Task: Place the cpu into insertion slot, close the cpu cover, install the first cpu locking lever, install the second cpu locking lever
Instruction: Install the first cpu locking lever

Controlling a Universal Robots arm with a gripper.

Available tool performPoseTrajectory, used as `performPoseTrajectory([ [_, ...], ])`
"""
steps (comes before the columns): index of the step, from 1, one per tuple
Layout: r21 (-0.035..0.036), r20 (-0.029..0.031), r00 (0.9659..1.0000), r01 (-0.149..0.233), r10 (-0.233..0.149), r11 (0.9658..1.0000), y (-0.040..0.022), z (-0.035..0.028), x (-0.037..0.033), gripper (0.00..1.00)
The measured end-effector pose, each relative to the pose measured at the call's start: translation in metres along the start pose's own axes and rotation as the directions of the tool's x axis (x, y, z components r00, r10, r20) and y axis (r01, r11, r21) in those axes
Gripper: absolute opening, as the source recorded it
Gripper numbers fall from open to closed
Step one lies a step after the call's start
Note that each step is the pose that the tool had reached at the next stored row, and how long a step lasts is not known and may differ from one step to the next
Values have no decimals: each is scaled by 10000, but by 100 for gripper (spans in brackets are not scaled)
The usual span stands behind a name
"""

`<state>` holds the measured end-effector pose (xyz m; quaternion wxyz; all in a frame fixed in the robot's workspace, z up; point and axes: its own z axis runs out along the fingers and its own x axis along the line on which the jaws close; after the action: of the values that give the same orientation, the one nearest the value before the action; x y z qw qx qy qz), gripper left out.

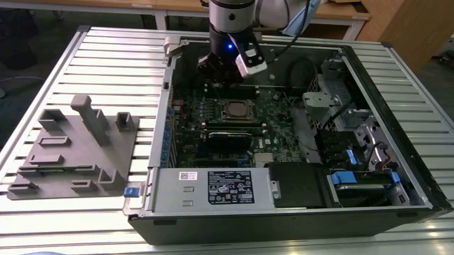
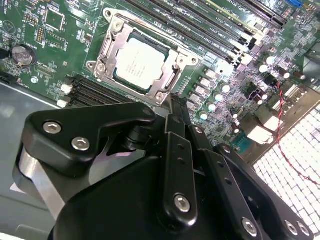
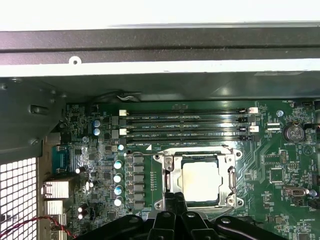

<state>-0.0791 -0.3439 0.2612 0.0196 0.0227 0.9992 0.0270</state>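
Sitting by cpu cover (image 2: 111, 46), cpu (image 2: 140, 62) just beyond shut jaws

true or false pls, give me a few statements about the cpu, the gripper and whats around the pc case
1. The cpu cover lies flat around the cpu. True.
2. The gripper is holding the cpu. False: the cpu sits under its cover on the green motherboard, and the gripper carries nothing.
3. The computer case lies on its side with its open side up. True.
4. The grey fixture block stands inside the case. False: it rests on the slatted table, at the exterior view's left of the case.
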Motion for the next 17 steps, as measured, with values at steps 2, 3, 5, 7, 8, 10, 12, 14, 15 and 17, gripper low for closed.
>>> performPoseTrajectory([
  [2,-4,3,10000,0,0,10000,0,0,0,11],
  [3,-3,2,10000,0,0,10000,0,-1,0,11],
  [5,-1,1,10000,1,-1,10000,0,-3,0,11],
  [7,1,-1,10000,0,0,10000,-1,-4,20,11],
  [8,1,-1,10000,0,0,10000,-2,-4,39,11],
  [10,0,3,10000,1,-1,10000,-4,-5,94,11],
  [12,0,6,10000,-1,1,10000,-7,-6,155,11],
  [14,0,8,10000,1,-1,10000,-9,-6,202,11],
  [15,0,8,10000,1,-1,10000,-10,-6,223,11],
  [17,-11,13,10000,0,0,10000,-11,-8,255,11],
])
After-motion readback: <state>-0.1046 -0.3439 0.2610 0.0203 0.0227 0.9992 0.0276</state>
